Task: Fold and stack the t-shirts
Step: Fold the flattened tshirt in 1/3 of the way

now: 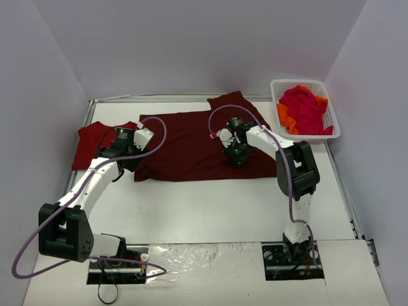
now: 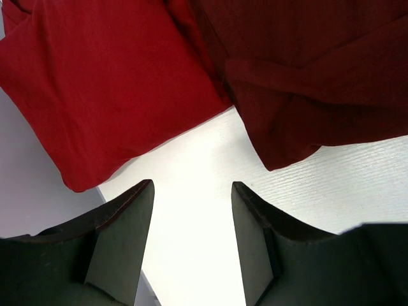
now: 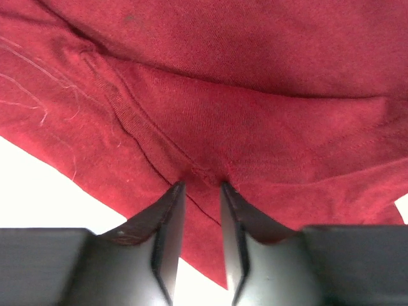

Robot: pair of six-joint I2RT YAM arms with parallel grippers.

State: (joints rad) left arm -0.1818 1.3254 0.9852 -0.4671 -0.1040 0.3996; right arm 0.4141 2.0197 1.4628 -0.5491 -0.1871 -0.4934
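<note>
Pinching the maroon shirt in my near-closed right jaws; left jaws gape empty. Ahead, the red shirt looks folded; others wait.

Top view: left arm covers left hem of dark maroon t-shirt and right part of brighter red t-shirt; contact between the two not readable there. Right jaws hidden under own wrist housing. Basket: crimson and orange shirts heaped, count unreadable, lower layers hidden.
Left wrist view: both shirts cut off at top edge, dark maroon t-shirt also at right.
Right wrist view: dark maroon t-shirt runs past top, left, right edges; jaw bases blurred.
</note>
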